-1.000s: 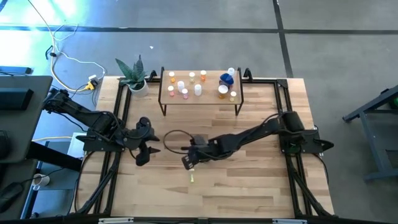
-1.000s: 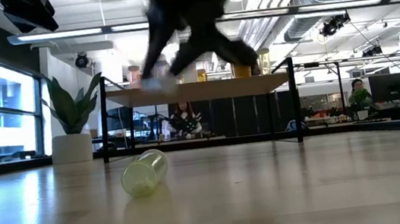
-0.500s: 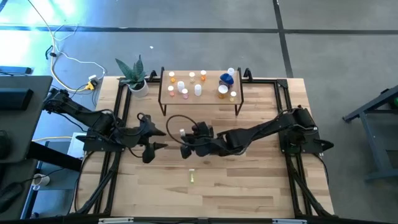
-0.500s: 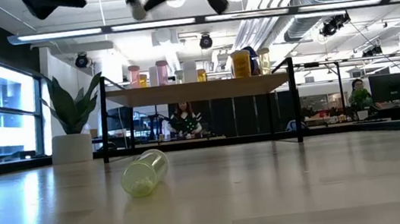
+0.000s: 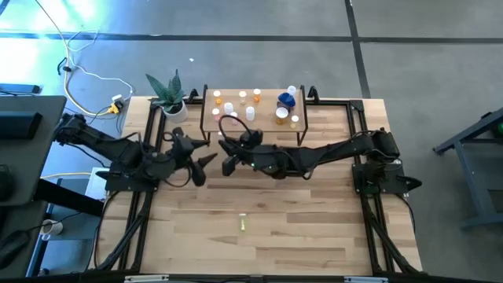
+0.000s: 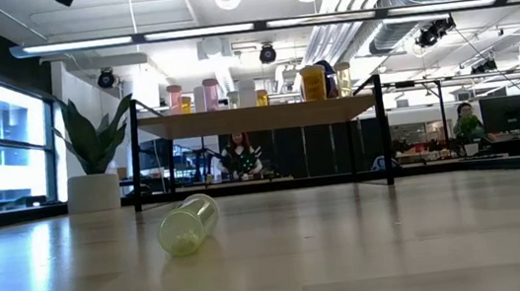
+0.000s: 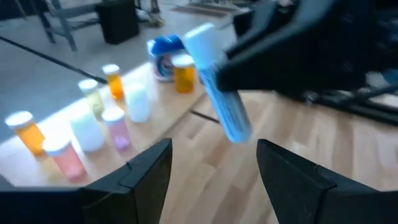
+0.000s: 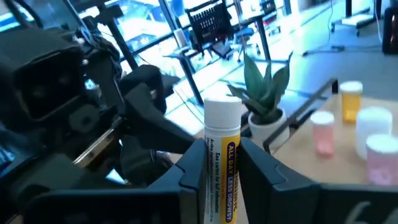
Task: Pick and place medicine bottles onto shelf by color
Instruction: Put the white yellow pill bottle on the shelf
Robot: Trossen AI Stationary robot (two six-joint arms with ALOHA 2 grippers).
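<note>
A: The right gripper [image 8: 221,180] is clamped on a white-capped tube with a yellow label [image 8: 221,158], carried high near the shelf [image 5: 253,127] at the upper centre of the high view.

B: And the left gripper [image 7: 211,168]?

A: Its fingers are spread wide with nothing between them, just left of the tube.

B: So how should the placing go?

A: I'd bring the tube down upright over a bare patch beside matching colours, then release (the standing bottles [image 7: 102,127] are close together, so a sideways sweep could topple them).

B: Anything left on the table?

A: 1 yellow-green bottle [image 6: 188,225] lies on its side, lower centre.
</note>
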